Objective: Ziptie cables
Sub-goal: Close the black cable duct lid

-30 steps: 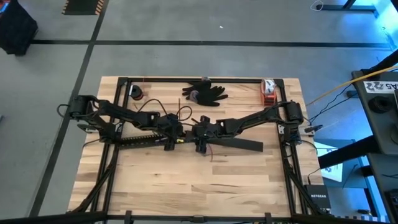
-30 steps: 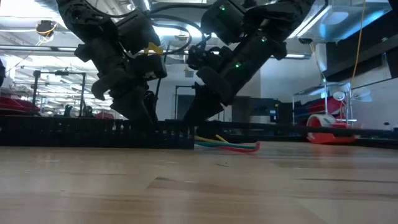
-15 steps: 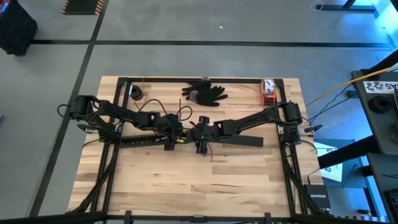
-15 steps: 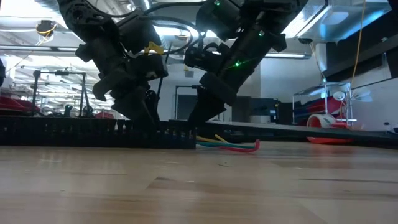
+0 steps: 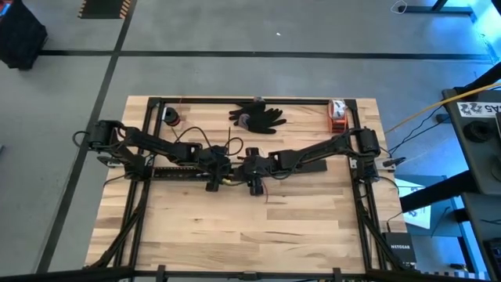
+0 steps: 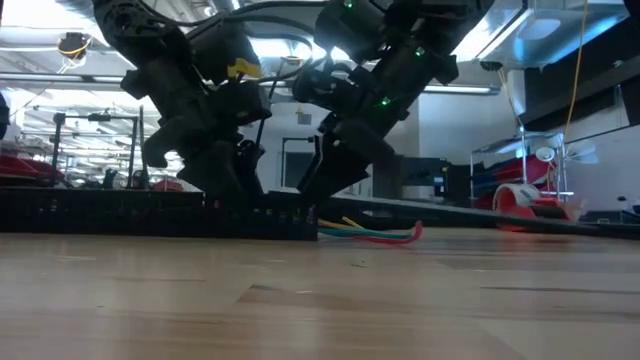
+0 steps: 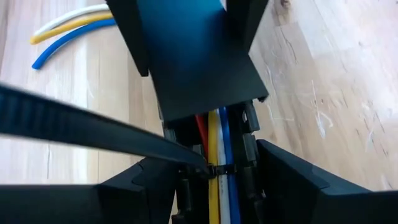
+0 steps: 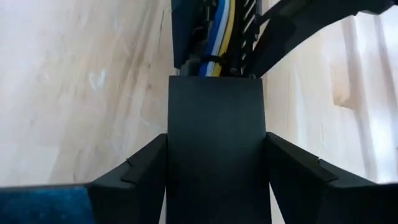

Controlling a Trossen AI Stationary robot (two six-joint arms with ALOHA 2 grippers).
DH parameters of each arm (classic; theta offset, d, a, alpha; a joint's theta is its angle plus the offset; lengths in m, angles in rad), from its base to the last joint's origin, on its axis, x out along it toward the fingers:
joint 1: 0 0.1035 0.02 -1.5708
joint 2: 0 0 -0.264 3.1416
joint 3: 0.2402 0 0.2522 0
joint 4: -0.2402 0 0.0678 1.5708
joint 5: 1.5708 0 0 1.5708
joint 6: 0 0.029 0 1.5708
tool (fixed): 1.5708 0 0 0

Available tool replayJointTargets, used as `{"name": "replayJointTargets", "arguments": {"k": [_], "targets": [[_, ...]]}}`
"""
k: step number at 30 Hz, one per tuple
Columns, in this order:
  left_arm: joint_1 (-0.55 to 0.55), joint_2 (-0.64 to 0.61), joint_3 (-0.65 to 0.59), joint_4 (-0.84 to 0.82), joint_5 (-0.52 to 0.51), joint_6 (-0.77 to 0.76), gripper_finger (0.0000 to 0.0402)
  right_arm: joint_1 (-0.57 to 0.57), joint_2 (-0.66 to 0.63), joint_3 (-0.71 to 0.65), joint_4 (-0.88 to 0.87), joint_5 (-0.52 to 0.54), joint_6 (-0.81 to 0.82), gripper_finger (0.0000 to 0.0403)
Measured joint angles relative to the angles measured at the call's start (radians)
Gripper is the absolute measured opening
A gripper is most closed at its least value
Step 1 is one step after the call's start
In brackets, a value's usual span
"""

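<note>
1. Lying in the slotted black duct (image 7: pixel 242 143) mid-bench, the cables (image 7: pixel 214 149) already carry the ziptie (image 7: pixel 214 169) looped across them.
2. Right hand (image 8: pixel 214 180) grips the flat black cover strip (image 8: pixel 214 124); sliding it on remains.
3. Left hand (image 7: pixel 217 186) straddles the duct, fingers parted.

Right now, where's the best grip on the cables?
Probably the free ends of the cables past the end of the slotted bar: they lie bare on the table, while the rest sits in the channel. Come from above, claw across the wires.
</note>
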Motion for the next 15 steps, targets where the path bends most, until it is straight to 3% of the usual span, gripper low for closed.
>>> {"name": "replayJointTargets", "arguments": {"k": [6,15], "targets": [[0.007,0.003,-0.003,0.043,0.006,-0.078,0.0196,-0.007,0.0,-0.001,0.0,-0.047,0.171,0.0227],[-0.002,0.003,-0.004,0.047,0.002,-0.075,0.0196,-0.007,0.049,0.023,0.021,-0.102,0.206,0.0227]]}}
